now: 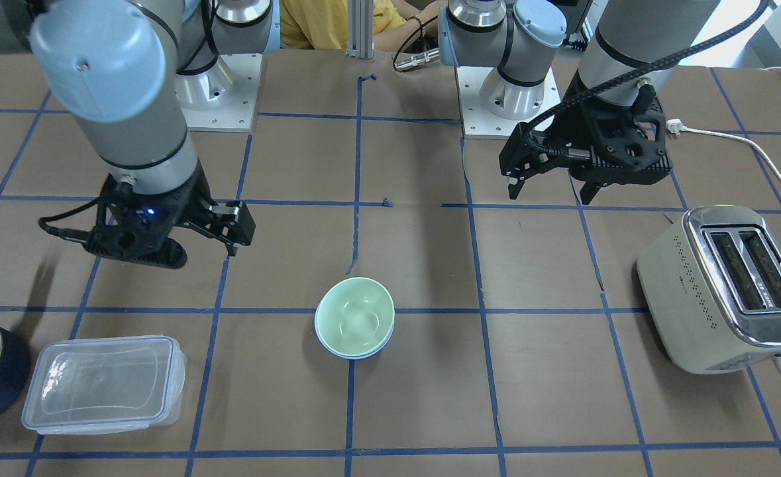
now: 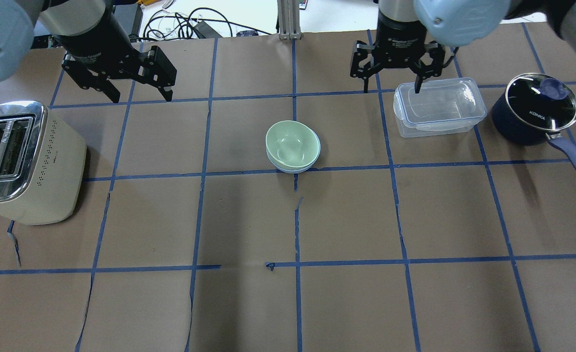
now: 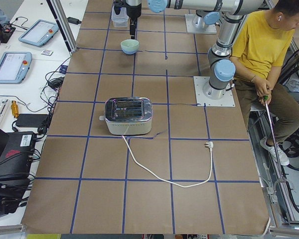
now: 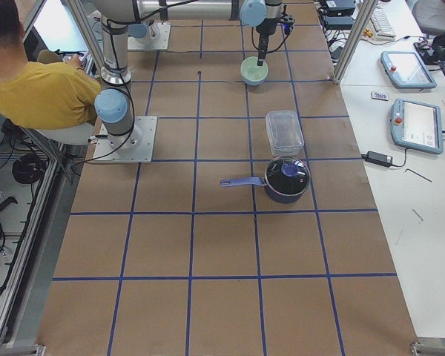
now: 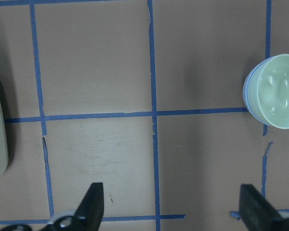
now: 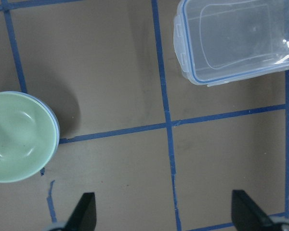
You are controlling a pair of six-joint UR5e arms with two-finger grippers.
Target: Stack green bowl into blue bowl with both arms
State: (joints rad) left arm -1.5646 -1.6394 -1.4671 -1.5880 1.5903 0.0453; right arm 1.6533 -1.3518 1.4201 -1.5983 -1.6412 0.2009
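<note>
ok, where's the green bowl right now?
In the overhead view the green bowl sits nested inside the blue bowl at the table's centre, just left of the clear container and well right of the toaster.

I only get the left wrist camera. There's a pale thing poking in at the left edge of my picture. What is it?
Observer: That's a toaster, cream-coloured, with a shiny top and two slots.
Child: Where's the other arm's grabber?
Observer: The right gripper hangs open in the air and holds nothing. It is close to a clear box with a lid.
Child: Is anything else out there that I can't see?
Observer: Yes, a dark blue pot with a glass lid and a long handle. It stands beyond the clear box, on the robot's right.
</note>
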